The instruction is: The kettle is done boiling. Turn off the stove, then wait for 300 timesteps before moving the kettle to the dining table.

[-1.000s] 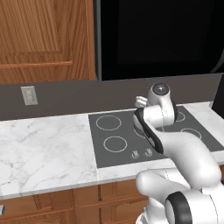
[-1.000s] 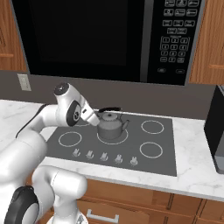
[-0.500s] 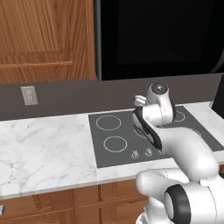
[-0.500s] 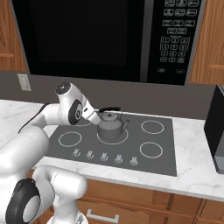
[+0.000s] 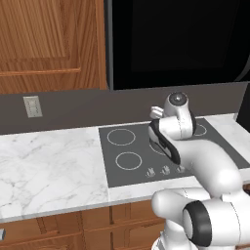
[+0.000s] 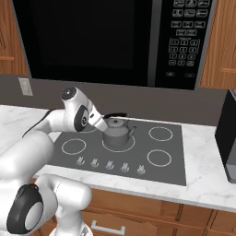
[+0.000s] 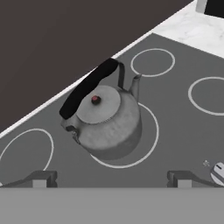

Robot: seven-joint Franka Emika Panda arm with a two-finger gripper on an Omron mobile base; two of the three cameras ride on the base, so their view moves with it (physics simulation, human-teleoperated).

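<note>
- Grey metal catches the light on the kettle (image 7: 109, 124), which sits on the large centre ring of the stove (image 6: 170, 156), its black arched handle (image 7: 87, 87) and short spout in plain sight in the hand view.
- The gripper (image 7: 111, 179) hovers above and just left of the kettle, fingers spread wide and holding nothing; its two dark fingertips (image 7: 41, 178) stand apart at the bottom of the hand view, with the kettle ahead of them and between their lines.
- In the right base view the white arm (image 6: 73, 117) bends over the cooktop from the left, its hand ending close beside the kettle's (image 6: 116, 132) handle; whether it touches cannot be told from that side.
- Below the tool, toward the robot, a row of small silver knobs (image 6: 109, 165) lines the stove's front edge.
- Beyond the tool rises a dark backsplash (image 6: 138, 99), and above it hangs a black microwave (image 6: 106, 41) with a keypad at its right.
- Off to the tool's left, white marble counter (image 5: 49, 161) stretches away from the cooktop (image 5: 127, 158), with a wall outlet (image 5: 32, 106) behind it and wooden cabinets (image 5: 49, 44) overhead.
</note>
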